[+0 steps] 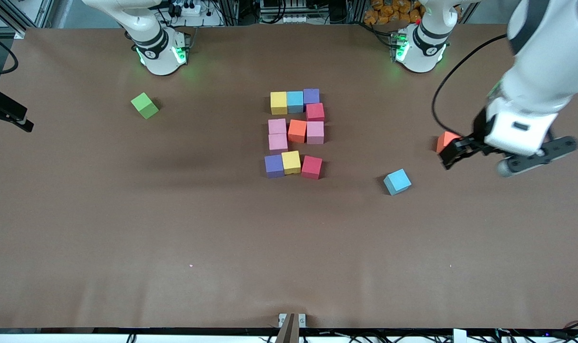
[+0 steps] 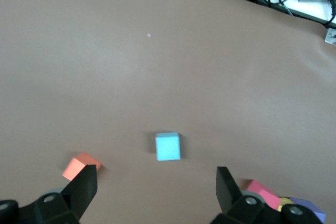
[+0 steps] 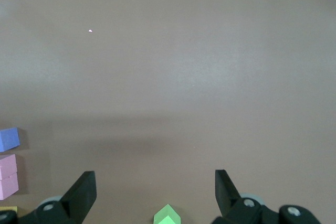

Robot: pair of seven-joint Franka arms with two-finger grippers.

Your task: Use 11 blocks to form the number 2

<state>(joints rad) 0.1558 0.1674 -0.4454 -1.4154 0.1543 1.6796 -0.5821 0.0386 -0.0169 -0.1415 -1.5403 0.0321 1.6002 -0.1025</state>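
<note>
Front view: showed finished number 2 of small matte multicoloured cubes (image 1: 296, 133) at table centre. Left gripper (image 1: 453, 153), jaws spread and empty, over spare orange cube (image 1: 446, 141) at three o'clock. Right gripper (image 3: 155, 195), likewise unclenched, waiting near stray green cube (image 1: 145, 105) at ten o'clock, probably because none remained to place.

Both arms are glossy white with black bands at the joints. Each round base (image 1: 161, 52) glows green at its sides. A black cable (image 1: 443, 90) loops along the left arm. The left claw (image 1: 453, 155) is black below a white wrist block; the right claw (image 3: 155, 192) has black wedge-shaped fingers (image 3: 81, 195) with silver screws.
</note>
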